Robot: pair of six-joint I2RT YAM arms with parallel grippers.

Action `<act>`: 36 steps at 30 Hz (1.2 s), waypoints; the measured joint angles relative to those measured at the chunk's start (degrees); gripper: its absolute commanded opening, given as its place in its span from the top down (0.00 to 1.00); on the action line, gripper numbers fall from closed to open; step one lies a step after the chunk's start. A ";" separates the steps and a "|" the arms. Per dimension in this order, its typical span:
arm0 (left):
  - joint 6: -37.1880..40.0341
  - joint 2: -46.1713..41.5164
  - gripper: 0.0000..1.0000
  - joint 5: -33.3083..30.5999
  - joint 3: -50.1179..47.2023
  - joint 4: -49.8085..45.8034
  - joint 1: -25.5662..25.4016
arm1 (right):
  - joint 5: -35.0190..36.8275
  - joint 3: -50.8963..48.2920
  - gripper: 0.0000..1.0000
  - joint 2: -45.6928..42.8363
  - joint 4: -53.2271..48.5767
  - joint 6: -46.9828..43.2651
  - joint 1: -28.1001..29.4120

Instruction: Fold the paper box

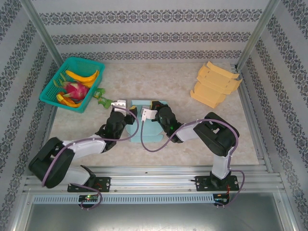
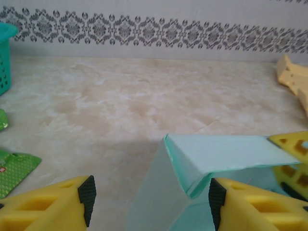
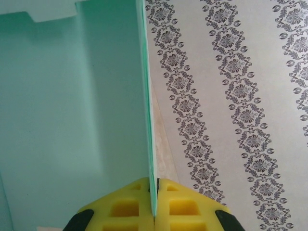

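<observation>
The left arm (image 1: 113, 127) and right arm (image 1: 168, 122) hide much of the paper box (image 1: 147, 130). The left wrist view crops the basket (image 2: 4, 57) and yellow cartons (image 2: 293, 82).

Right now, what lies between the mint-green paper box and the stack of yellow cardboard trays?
Bare marbled tabletop separates the mint-green paper box from the yellow stack, in the top external view.

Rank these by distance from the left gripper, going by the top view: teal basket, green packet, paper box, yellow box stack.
1. paper box, right at the left gripper.
2. green packet, just left of it.
3. teal basket, farther back-left.
4. yellow box stack, far back-right.
</observation>
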 measured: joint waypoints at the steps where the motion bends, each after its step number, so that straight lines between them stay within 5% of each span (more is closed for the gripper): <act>1: 0.00 -1.84 0.34 0.24 -0.37 -0.96 0.15 | 0.00 0.07 1.00 0.00 -0.13 0.04 0.00; 7: 0.04 -5.01 0.34 4.17 -3.41 -3.61 4.52 | 0.00 0.22 1.00 -0.46 -1.18 0.55 0.00; 13: 0.15 2.58 0.35 16.72 -6.10 1.64 12.24 | -0.31 0.22 1.00 -1.20 -2.64 1.49 0.00; 20: 1.81 10.19 0.44 29.42 -6.25 10.32 12.39 | -0.44 0.22 1.00 -1.60 -3.54 0.35 0.07; 36: 3.56 21.84 0.55 27.28 -2.23 17.86 10.40 | 2.45 0.37 1.00 1.79 0.11 -8.07 2.36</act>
